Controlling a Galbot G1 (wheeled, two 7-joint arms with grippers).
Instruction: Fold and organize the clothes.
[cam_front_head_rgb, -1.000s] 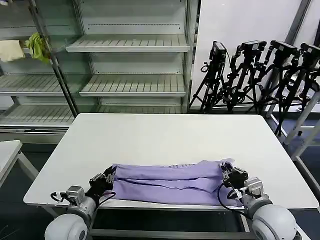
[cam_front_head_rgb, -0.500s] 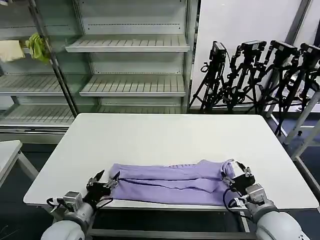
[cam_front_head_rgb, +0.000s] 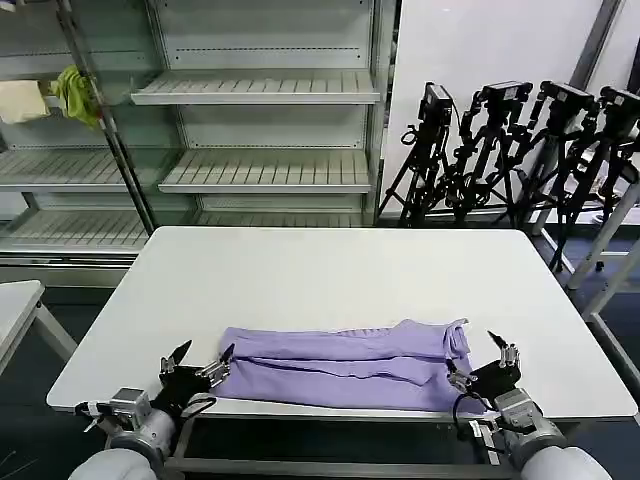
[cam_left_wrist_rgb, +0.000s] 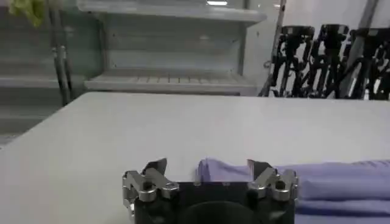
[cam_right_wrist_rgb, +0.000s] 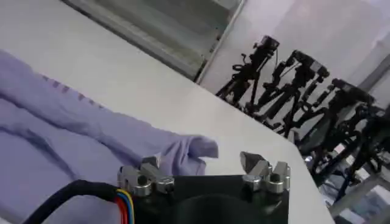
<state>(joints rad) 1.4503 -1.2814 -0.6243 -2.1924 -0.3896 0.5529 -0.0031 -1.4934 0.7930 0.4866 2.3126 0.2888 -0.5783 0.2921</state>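
The lavender T-shirt lies folded into a long band along the near part of the white table. My left gripper is open just off the band's left end, holding nothing. In the left wrist view the shirt's end lies on the table beyond the spread fingers of the left gripper. My right gripper is open at the band's right end, near the table's front edge. The right wrist view has the shirt bunched ahead of the right gripper, with nothing clamped.
Metal shelving stands behind the table. A yellow-green cloth and a cream cloth hang at the far left. Black tripods stand at the back right. A second small table sits at the left. The far half of the table is bare.
Both grippers have drawn back from the shirt's ends toward the table's front edge. The shirt has settled flat.
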